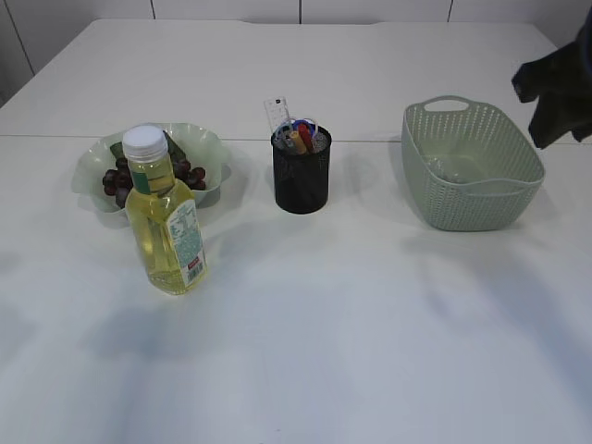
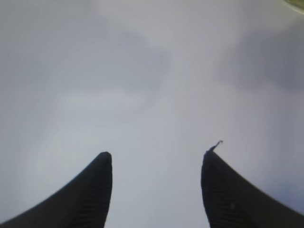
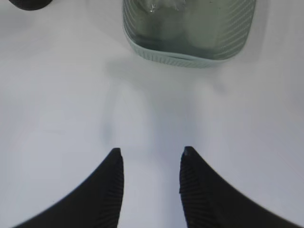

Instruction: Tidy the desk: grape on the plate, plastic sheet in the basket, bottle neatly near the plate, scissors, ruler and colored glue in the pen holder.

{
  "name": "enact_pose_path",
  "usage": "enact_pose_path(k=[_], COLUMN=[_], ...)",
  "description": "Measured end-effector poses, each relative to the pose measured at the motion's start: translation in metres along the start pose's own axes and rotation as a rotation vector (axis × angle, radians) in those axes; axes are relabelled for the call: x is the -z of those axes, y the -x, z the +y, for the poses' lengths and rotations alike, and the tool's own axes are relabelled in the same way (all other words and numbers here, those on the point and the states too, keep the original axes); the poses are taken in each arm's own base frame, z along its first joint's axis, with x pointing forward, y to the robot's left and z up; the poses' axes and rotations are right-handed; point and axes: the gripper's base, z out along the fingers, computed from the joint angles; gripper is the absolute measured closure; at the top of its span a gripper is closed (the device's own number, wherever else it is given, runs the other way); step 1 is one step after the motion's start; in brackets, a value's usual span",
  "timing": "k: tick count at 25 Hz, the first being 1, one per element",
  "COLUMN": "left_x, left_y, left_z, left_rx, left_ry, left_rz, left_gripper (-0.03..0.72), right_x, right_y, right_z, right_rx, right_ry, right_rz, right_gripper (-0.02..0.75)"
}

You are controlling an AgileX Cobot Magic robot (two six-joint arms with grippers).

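Observation:
Dark grapes [image 1: 120, 178] lie on the pale green plate [image 1: 208, 148] at the left. A bottle [image 1: 166, 222] of yellow liquid with a white cap stands upright just in front of the plate. The black mesh pen holder [image 1: 302, 171] holds the ruler [image 1: 277, 113], scissors [image 1: 307, 125] and colored glue [image 1: 298, 139]. The green basket [image 1: 470, 166] stands at the right, with the clear plastic sheet [image 3: 164, 4] inside it. My left gripper [image 2: 156, 154] is open and empty over bare table. My right gripper [image 3: 151, 151] is open and empty, in front of the basket [image 3: 190, 57].
The white table [image 1: 324, 324] runs wide in front of the objects. The dark right arm [image 1: 560, 88] hangs at the upper right edge of the exterior view, above the basket. The pen holder's edge [image 3: 28, 4] shows in the right wrist view.

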Motion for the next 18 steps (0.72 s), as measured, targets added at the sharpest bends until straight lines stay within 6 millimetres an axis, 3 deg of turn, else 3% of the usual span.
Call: enact_pose_path(k=[10, 14, 18], left_x=[0.058, 0.087, 0.112], left_y=[-0.033, -0.057, -0.085], left_z=[0.013, 0.02, 0.028], left_rx=[0.023, 0.039, 0.054], left_ry=[-0.014, -0.03, -0.046], left_rz=[-0.118, -0.214, -0.303], left_gripper=[0.255, 0.255, 0.256], right_x=[0.063, 0.085, 0.095], right_y=[-0.054, -0.082, -0.111], right_z=[-0.005, -0.007, -0.007], right_rx=[-0.001, -0.012, -0.049], right_ry=[-0.021, -0.022, -0.018], right_rz=[-0.142, -0.199, -0.231], right_gripper=[0.416, 0.416, 0.416])
